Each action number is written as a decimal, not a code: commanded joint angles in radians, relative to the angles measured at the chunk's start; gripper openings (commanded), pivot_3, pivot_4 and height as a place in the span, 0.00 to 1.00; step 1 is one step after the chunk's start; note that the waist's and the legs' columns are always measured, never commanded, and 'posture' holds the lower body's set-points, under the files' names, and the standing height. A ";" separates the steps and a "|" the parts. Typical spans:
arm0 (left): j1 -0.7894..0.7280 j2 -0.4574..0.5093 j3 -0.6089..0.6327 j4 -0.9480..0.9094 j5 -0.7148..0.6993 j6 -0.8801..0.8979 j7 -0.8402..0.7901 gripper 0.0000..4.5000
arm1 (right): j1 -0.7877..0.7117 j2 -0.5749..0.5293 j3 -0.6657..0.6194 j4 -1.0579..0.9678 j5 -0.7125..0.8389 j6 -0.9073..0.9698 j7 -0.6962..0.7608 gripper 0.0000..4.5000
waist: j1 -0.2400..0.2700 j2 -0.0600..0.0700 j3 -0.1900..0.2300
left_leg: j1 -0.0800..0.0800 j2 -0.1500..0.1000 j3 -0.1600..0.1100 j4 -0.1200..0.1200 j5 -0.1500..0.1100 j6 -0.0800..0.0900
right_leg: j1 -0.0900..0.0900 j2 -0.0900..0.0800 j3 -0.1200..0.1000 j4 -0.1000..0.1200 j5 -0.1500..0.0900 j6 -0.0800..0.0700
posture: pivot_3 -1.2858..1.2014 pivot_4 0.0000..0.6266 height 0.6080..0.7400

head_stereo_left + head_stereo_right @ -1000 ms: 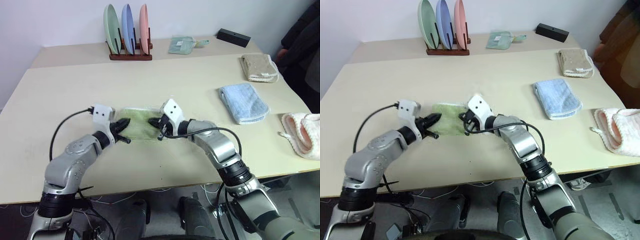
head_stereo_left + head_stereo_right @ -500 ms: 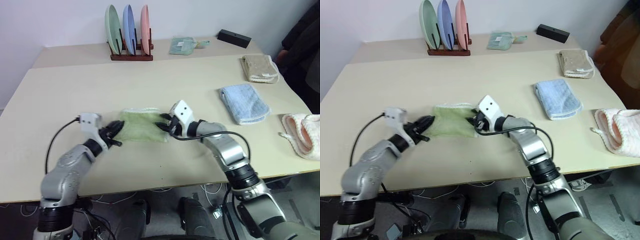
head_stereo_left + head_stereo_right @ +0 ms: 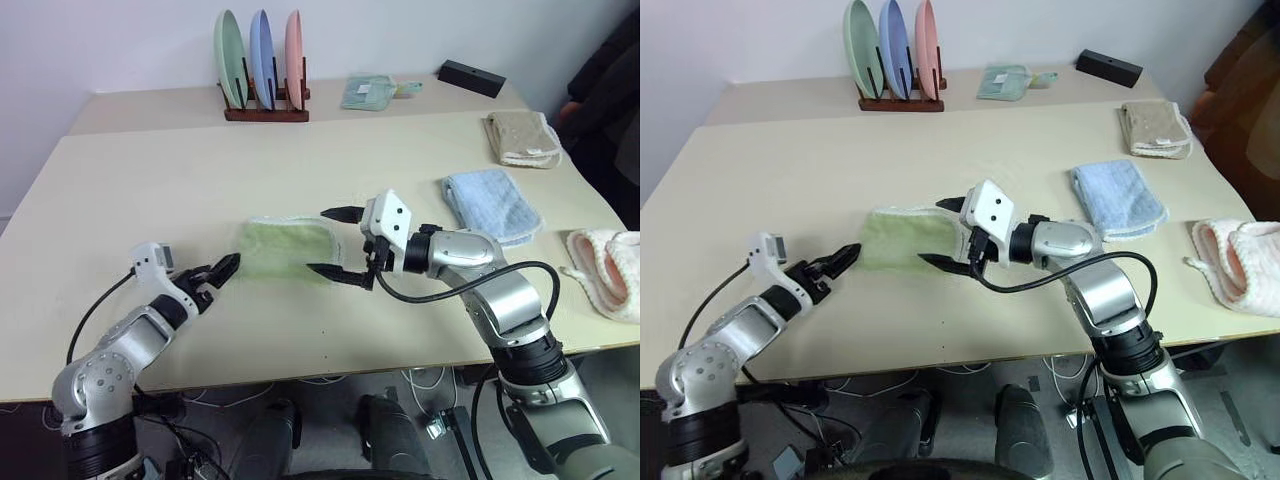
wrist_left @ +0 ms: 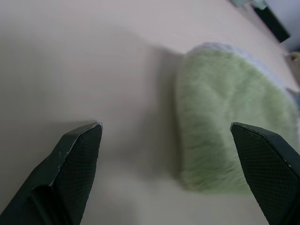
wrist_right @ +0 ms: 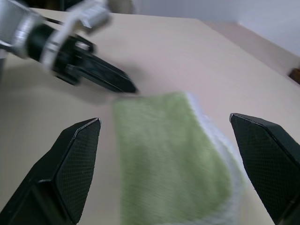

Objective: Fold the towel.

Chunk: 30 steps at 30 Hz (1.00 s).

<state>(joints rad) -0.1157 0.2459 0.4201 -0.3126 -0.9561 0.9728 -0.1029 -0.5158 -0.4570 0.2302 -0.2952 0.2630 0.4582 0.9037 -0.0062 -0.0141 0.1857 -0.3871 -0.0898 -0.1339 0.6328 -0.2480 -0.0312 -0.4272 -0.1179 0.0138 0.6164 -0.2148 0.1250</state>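
The left gripper has its two black fingers spread wide apart. It holds nothing. It sits just beside the left end of the towel and does not touch it.

The right gripper is wide open too, and empty. One finger is over the far edge of the towel and the other is over the near edge. It hangs a little above the cloth at its right end.

The towel lies folded and flat on the table, between the two grippers.

Off to the right lie a folded blue towel, a beige towel and a pink cloth. At the back stand three plates in a rack, a small green dustpan and a black box. Nothing blocks the grippers.
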 commanded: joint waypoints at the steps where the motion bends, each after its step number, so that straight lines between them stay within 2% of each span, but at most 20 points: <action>1: -0.037 -0.057 -0.046 0.018 -0.057 0.037 0.037 0.99 | 0.007 -0.005 0.011 -0.061 0.008 -0.011 0.001 1.00 | 0.002 0.000 0.000 | 0.000 0.000 0.000 0.000 0.000 0.000 | 0.000 0.000 0.000 0.000 0.000 0.000 | 0.52 0.24 1.00; 3: -0.056 -0.079 -0.054 0.026 -0.070 0.045 0.050 0.99 | 0.011 -0.006 0.015 -0.066 0.004 -0.011 -0.002 1.00 | 0.002 0.000 0.000 | 0.000 0.000 0.000 0.000 0.000 0.000 | 0.000 0.000 0.000 0.000 0.000 0.000 | 0.52 0.24 1.00; 6: -0.071 -0.090 -0.102 0.024 -0.067 0.059 0.044 0.80 | 0.015 -0.009 0.017 -0.074 -0.002 -0.011 -0.007 1.00 | 0.001 0.000 0.000 | 0.000 0.000 0.000 0.000 0.000 0.000 | 0.000 0.000 0.000 0.000 0.000 0.000 | 0.52 0.24 1.00; 13: -0.082 -0.103 -0.111 0.025 -0.059 0.036 0.055 0.01 | 0.027 -0.022 0.010 -0.100 0.004 0.001 -0.018 1.00 | -0.002 0.000 0.000 | 0.000 0.000 0.000 0.000 0.000 0.000 | 0.000 0.000 0.000 0.000 0.000 0.000 | 0.52 0.24 1.00; 16: -0.091 -0.114 -0.102 -0.004 -0.057 -0.023 0.041 0.00 | 0.028 -0.024 0.011 -0.106 0.005 0.005 -0.024 1.00 | -0.001 0.000 0.000 | 0.000 0.000 0.000 0.000 0.000 0.000 | 0.000 0.000 0.000 -0.001 0.000 0.000 | 0.52 0.24 1.00; 20: -0.167 -0.104 0.032 0.025 -0.043 -0.189 0.105 0.00 | 0.019 -0.024 0.008 -0.103 0.005 0.004 -0.028 1.00 | -0.001 -0.001 0.001 | 0.000 0.000 0.000 0.000 0.000 0.000 | 0.000 0.001 0.000 -0.001 0.000 0.000 | 0.52 0.24 1.00; 24: -0.264 -0.038 0.207 0.120 0.000 -0.377 0.203 0.00 | 0.016 -0.028 0.008 -0.098 0.004 -0.002 -0.024 1.00 | -0.007 -0.001 0.000 | 0.000 0.000 0.001 -0.001 0.000 0.000 | -0.001 0.001 0.000 -0.001 0.000 0.000 | 0.52 0.24 1.00; 27: -0.271 -0.007 0.286 0.166 0.051 -0.490 0.256 0.00 | 0.017 -0.029 0.012 -0.095 0.004 -0.009 -0.020 1.00 | -0.005 -0.001 0.000 | 0.000 0.000 0.001 -0.001 0.000 0.000 | -0.001 0.001 0.000 -0.002 0.000 0.000 | 0.52 0.24 1.00; 30: -0.248 -0.031 0.383 0.212 0.042 -0.567 0.350 0.00 | 0.018 -0.029 0.015 -0.087 0.000 -0.018 -0.017 1.00 | -0.001 -0.002 0.000 | -0.001 0.000 0.001 -0.001 0.000 0.000 | -0.001 0.000 0.000 -0.002 0.001 0.001 | 0.52 0.24 1.00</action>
<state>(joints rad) -0.3773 0.2216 0.7580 -0.1020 -0.9156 0.4544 0.2052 -0.4850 -0.4859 0.2511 -0.3584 0.2569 0.4651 0.8839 -0.0067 -0.0156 0.1859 -0.3881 -0.0900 -0.1332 0.6322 -0.2483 -0.0312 -0.4282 -0.1181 0.0142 0.6136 -0.2137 0.1268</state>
